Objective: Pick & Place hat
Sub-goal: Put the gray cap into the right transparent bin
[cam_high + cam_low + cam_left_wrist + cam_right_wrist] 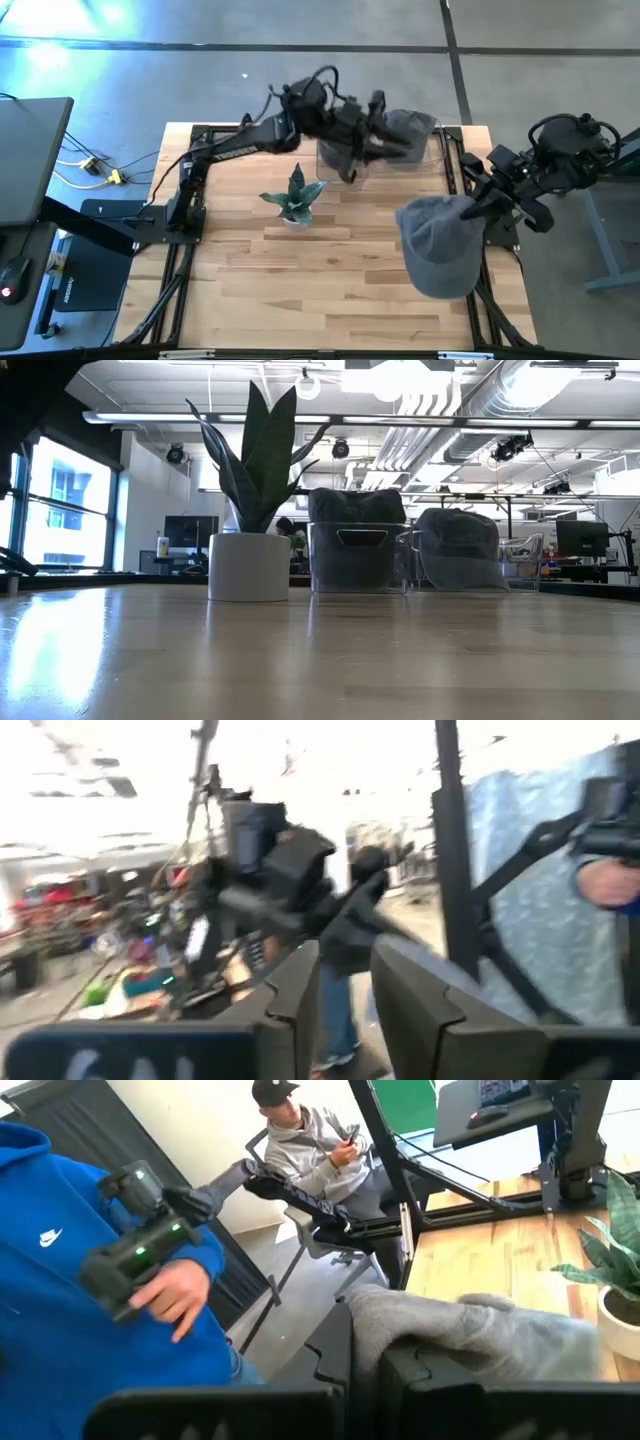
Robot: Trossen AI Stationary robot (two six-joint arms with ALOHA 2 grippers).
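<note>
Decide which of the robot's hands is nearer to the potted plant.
Left. The left hand hangs just beyond the potted plant, by the clear bin. The right hand grips the grey hat at the table's right edge.

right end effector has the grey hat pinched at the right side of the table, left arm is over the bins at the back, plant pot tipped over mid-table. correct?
Not quite: the plant pot stands upright, as the low view shows. The rest holds: the right end effector has the grey hat pinched at the table's right side, and the left end effector is over the clear bins at the back.
</note>
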